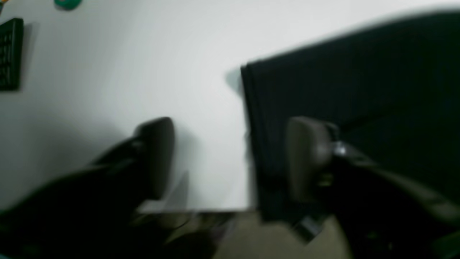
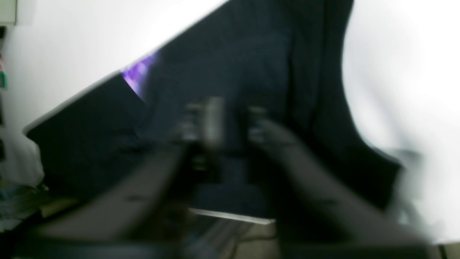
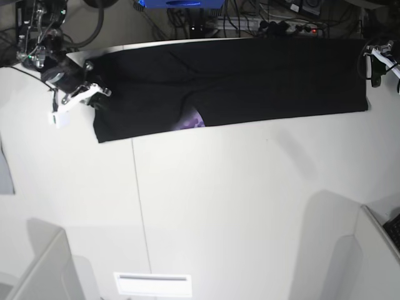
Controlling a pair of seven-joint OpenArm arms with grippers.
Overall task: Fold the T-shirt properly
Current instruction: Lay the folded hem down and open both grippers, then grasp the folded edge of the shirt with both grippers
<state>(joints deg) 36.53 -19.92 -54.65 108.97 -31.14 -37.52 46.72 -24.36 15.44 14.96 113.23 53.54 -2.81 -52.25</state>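
T-shirt (image 3: pixel 250 78): black cloth, laid out as a long flat band across the far part of the white table (image 3: pixel 237 206), reaching from the table's left end to its right end in the base view. A small patch of purple print (image 3: pixel 192 119) shows at a fold along the near edge, left of the middle; the same purple shows in the right wrist view (image 2: pixel 138 73).

Left gripper (image 1: pixel 230 158): at the shirt's end on the right of the base view (image 3: pixel 378 62). Jaws stand well apart, nothing between them. One finger (image 1: pixel 156 158) is over bare table, the other (image 1: pixel 309 158) over the black cloth, so the shirt's straight edge runs between the two. Picture blurred; contact with the cloth cannot be told.

Right gripper (image 2: pixel 233 122): at the shirt's other end, on the left of the base view (image 3: pixel 78 97), over the cloth near its corner. Wrist view heavily blurred; the fingers appear close together with dark cloth behind them. Whether they are fully closed, or pinch any cloth, cannot be told.

Other items: a dark keyboard-like object (image 1: pixel 10 54) and a green object (image 1: pixel 67 3) at the top left of the left wrist view.
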